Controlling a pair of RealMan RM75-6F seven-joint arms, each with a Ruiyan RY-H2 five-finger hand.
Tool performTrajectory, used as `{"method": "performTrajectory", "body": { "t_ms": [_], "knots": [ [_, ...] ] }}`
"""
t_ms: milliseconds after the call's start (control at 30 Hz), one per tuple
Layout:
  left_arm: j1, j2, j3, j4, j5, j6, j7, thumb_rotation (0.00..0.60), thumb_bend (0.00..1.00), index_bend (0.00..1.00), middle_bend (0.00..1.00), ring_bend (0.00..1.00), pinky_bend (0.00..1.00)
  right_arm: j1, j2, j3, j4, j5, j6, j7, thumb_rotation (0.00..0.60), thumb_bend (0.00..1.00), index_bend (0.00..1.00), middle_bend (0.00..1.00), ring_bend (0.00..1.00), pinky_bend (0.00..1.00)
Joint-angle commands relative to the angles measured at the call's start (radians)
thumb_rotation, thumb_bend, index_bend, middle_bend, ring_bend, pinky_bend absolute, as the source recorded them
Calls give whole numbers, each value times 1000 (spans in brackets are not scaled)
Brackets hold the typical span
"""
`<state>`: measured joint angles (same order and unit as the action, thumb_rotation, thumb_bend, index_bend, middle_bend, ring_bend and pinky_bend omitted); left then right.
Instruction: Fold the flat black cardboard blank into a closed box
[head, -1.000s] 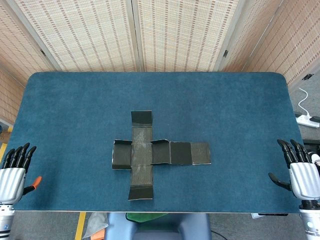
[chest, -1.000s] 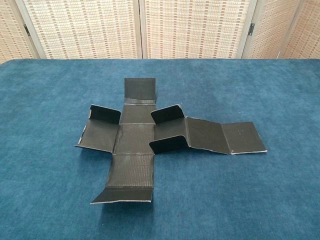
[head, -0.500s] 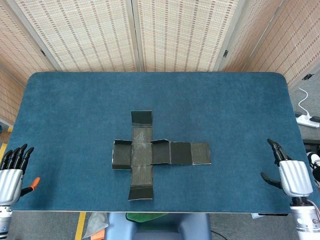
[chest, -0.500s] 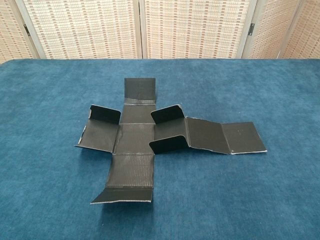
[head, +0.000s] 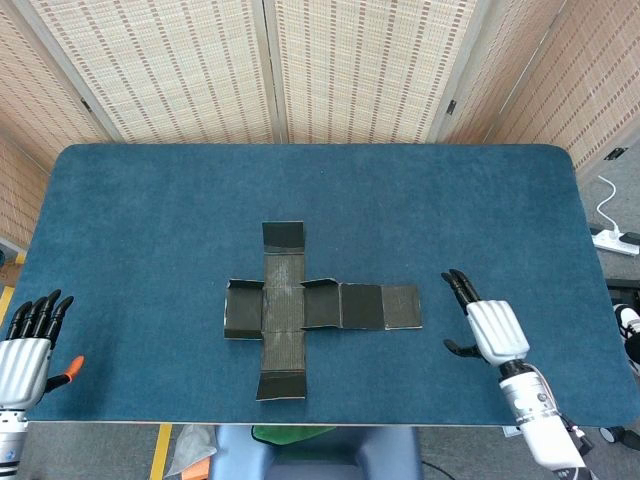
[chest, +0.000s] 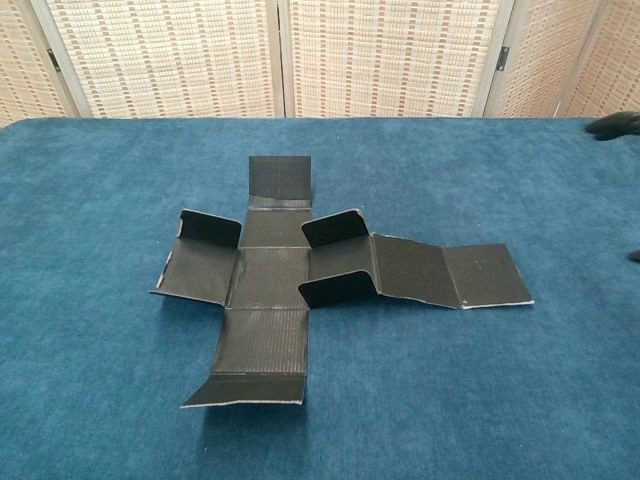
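The black cardboard blank (head: 300, 308) lies spread in a cross on the blue bench (head: 150, 220), a few small flaps already tilted up along their creases, probably so each panel is reachable. The right hand (head: 485, 325) hovers over the bench with fingers apart, holding nothing; the blank's long end panel is near it, toward its inner side, not touching. The left hand (head: 28, 345) waits at the bench's edge, fingers extended and empty, well apart from the blank.
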<state>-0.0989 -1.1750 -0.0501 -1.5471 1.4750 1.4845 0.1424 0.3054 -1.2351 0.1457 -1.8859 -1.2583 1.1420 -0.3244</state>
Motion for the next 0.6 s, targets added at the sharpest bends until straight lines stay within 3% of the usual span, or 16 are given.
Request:
{"method": "performTrajectory", "body": {
  "t_ms": [33, 167, 600],
  "knots": [
    [1, 0, 3, 2, 1, 0, -4, 600, 242, 49, 4, 16, 79, 185, -143, 69, -7, 348, -135, -205, 600, 136, 0, 5, 727, 1000],
    [7, -3, 7, 11, -9, -6, -12, 600, 242, 49, 4, 15, 79, 265, -213, 75, 38, 494, -136, -289, 600, 139, 0, 0, 727, 1000],
    [6, -8, 13, 25, -11, -19, -18, 600, 242, 49, 3, 15, 79, 449, -358, 107, 192, 769, -160, -361, 600, 160, 0, 2, 727, 1000]
  ]
}}
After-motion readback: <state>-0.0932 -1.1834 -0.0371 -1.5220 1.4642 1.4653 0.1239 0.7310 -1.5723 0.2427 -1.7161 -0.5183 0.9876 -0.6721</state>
